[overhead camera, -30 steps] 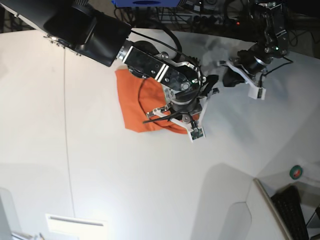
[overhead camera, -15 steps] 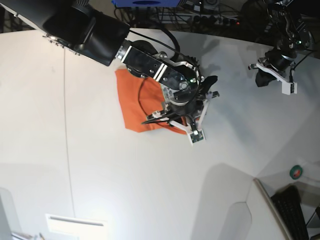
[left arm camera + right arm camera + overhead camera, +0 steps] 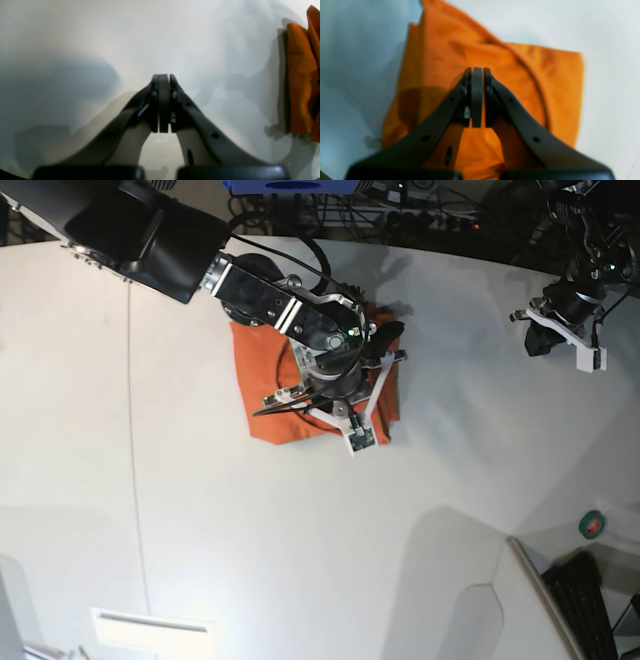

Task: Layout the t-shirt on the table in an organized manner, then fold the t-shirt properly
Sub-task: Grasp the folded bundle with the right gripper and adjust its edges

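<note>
1. Base view: the right gripper has shifted back over the t-shirt, which sits as a compact orange rectangle on the table. A second ago that arm was further toward the shirt's edge. The left gripper has pulled way out to the far side, well apart from the cloth
2. Left wrist view: left gripper has its jaws pressed together with nothing between them, just bare table below. The t-shirt only peeks in at the frame edge
3. Right wrist view: right gripper is pinched closed too, hanging over the t-shirt. I can't see any fabric caught in it; the neckline seam curves past just beside it

My read: folding looks basically done, with the left arm backed off and the right still over the shirt. Maybe one last pat-down is left
</note>
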`<state>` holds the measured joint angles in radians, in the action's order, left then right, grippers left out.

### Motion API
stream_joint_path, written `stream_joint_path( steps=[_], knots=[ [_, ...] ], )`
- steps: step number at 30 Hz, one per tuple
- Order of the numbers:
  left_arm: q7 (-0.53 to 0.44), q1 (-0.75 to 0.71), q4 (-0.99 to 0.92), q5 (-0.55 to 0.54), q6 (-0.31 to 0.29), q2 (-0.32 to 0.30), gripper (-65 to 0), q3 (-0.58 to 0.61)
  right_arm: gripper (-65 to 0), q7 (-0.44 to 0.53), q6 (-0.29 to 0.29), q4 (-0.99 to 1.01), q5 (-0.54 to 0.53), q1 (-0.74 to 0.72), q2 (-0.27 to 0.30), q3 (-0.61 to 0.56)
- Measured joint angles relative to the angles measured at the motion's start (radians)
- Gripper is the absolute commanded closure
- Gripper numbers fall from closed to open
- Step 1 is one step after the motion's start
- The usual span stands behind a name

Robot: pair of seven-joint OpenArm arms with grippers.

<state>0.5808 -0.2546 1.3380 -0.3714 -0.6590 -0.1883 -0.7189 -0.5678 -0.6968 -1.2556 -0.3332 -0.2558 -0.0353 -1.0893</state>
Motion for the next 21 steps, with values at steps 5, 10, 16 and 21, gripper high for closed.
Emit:
stream_joint_path(
  steps=[5,10,16,21],
  knots=[
    [0.0,0.007,0.0,-0.002,0.0,0.003,0.0,0.003,0.0,-0.001,-0.001,0.002,-0.001,0.032,-0.006,-0.002],
    [0.001,0.007,0.002,-0.002,0.003,0.019,0.0,0.003,0.0,0.008,0.001,0.035,0.003,0.03,-0.043,-0.002],
    [0.0,0.008,0.002,-0.002,0.003,0.021,0.0,0.004,0.0,0.005,0.054,0.098,0.003,0.05,-0.078,-0.002],
    [0.003,0.023,0.002,-0.003,0.003,0.034,0.0,0.005,0.0,-0.005,0.052,0.054,0.001,0.046,-0.068,-0.002]
  ],
)
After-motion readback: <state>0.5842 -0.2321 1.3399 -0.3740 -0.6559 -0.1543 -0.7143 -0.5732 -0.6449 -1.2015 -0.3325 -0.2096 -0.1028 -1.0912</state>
